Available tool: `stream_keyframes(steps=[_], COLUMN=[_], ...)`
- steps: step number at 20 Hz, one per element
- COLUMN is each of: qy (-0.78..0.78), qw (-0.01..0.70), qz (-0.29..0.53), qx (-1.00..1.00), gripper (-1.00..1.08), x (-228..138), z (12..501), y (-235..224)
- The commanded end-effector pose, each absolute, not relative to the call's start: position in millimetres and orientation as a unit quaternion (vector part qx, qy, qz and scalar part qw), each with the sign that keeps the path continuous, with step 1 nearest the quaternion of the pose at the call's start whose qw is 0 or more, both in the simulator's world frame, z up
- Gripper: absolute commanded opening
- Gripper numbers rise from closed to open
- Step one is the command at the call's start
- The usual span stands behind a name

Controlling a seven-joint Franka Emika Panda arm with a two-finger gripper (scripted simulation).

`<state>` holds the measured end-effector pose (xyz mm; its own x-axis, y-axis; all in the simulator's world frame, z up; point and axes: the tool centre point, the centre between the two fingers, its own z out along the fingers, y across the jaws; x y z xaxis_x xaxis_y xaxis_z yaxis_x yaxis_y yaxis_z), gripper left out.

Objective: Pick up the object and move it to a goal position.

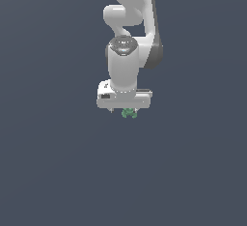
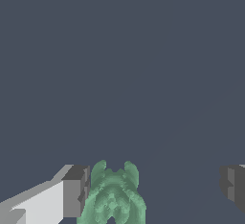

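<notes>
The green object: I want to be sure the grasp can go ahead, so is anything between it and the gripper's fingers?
Nothing visible does. In the wrist view the green object sits between the fingers of the open gripper, right beside one finger, with only bare floor toward the other.

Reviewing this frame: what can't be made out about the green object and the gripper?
- Green object: exterior view, tiny, top hidden by the gripper.
- Green object: wrist view, lower part cut off by the frame edge.
- Contact with the near finger: unclear.
- Goal position: not shown.
</notes>
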<state>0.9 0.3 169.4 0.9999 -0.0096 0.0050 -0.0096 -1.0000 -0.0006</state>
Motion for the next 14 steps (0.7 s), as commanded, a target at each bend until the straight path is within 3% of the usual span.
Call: stream_keyframes(steps=[1,14], qy=[0.005,0.012], qw=[0.0,-0.004], qz=[-0.003,-0.001], qx=[-1.0,-1.0], gripper=[1.0,1.0], x=[1,1], z=[169,172], y=[0,-31])
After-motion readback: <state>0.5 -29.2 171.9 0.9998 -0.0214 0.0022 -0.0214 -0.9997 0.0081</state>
